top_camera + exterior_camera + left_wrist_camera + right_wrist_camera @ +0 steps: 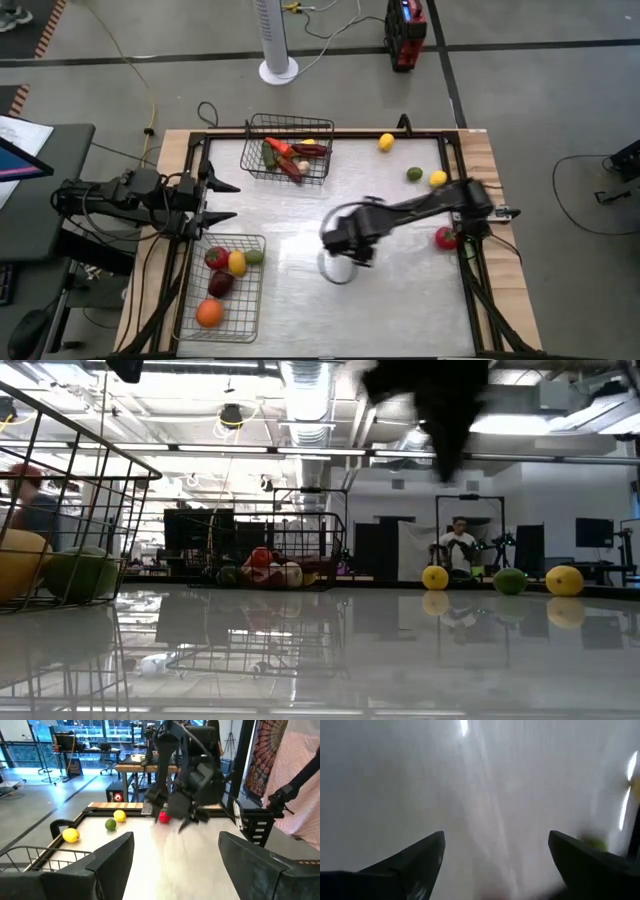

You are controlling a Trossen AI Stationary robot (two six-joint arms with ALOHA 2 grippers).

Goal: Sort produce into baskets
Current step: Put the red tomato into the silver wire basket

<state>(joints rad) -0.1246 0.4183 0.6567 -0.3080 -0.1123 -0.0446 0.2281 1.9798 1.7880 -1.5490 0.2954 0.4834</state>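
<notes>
Two baskets (288, 148) hold produce; R gripper (495, 855) fingers apart, seemingly empty.

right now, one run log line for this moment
right gripper open, empty, over mid table | left gripper open, waiting at left edge | loose: tomato, lime, two lemons | both baskets part filled

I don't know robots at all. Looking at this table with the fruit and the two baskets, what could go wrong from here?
The red tomato lies right beside the right arm's base; a swing of that arm might knock it off the table.

Two lemons and a lime sit loose near the far edge; being round, they may roll away if the open right gripper nudges rather than grasps them.

The near basket sits close to the waiting left gripper, so crowding seems possible there.
</notes>
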